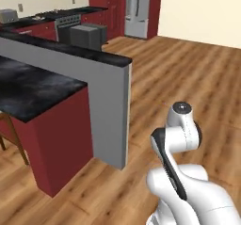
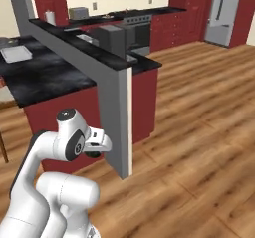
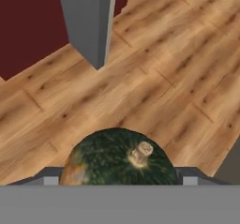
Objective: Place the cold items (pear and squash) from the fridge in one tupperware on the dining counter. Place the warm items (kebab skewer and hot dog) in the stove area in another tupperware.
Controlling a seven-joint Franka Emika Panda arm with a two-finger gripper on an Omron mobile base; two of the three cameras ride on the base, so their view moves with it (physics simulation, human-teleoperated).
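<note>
At the bottom centre of the hand view, the squash (image 3: 119,158) sits as a dark green ball with a pale stem stub and an orange patch on its lower left, held between the two dark finger tips of the gripper (image 3: 117,174), whose jaws stand wide and closed on the fruit from both sides. Above it in that frame runs the wooden floor (image 3: 154,78), and at the upper left the end of the grey wall (image 3: 89,21) comes down beside a dark red panel. In the right base view the white arm rises from the lower left, its hand folded low at centre left just in front of the dining counter (image 2: 45,77), a glossy black marbled top on a dark red base with a raised grey back wall capped in black. On that top, at the far left edge of the frame, lies the shallow pale tupperware (image 2: 16,53). In the left base view the counter fills the left half, and the arm sits at the lower right over the floor. The fridge (image 1: 137,10) stands grey and closed at the upper centre of that view, and at the upper right of the right base view. A stove (image 2: 137,30) shows at the upper centre of the right base view, among red cabinets.
</note>
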